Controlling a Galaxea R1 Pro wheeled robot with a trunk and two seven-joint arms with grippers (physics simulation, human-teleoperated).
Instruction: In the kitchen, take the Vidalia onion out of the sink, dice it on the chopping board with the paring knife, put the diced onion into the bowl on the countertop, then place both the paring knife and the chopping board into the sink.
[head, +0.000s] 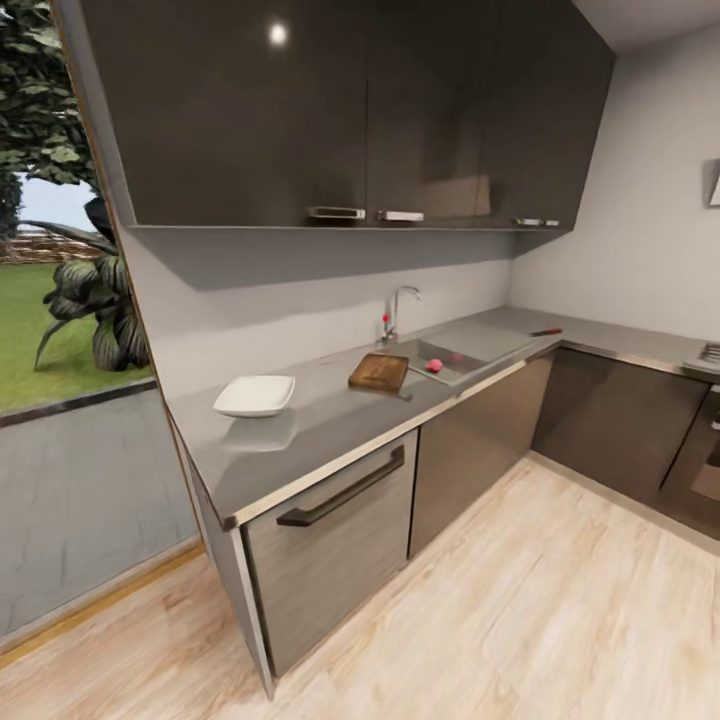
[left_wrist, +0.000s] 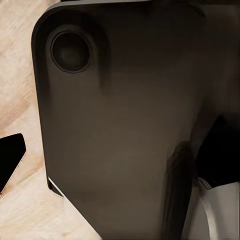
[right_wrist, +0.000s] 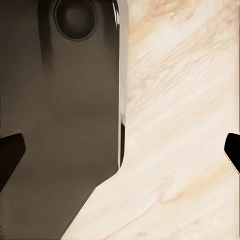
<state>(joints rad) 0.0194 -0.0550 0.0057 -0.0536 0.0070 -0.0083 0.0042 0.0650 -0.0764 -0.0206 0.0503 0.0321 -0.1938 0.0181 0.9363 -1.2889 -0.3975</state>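
Note:
The sink (head: 470, 345) is set into the grey countertop (head: 320, 430), with its chrome tap (head: 398, 308) behind it. A small pink-red round thing, the Vidalia onion (head: 434, 365), lies in the basin. The brown chopping board (head: 379, 372) rests on the countertop just left of the sink. The white bowl (head: 255, 395) sits further left. The paring knife (head: 546, 331) lies on the countertop beyond the sink, near the corner. My left gripper (left_wrist: 115, 157) and right gripper (right_wrist: 120, 152) hang open over my dark base and the wood floor, far from the counter.
Dark wall cabinets (head: 350, 110) hang above the counter. Below it is a drawer front with a long handle (head: 340, 490). The counter turns along the right wall toward an oven (head: 700, 450). Light wood floor (head: 520, 620) lies in front; a glass opening to a garden is at left.

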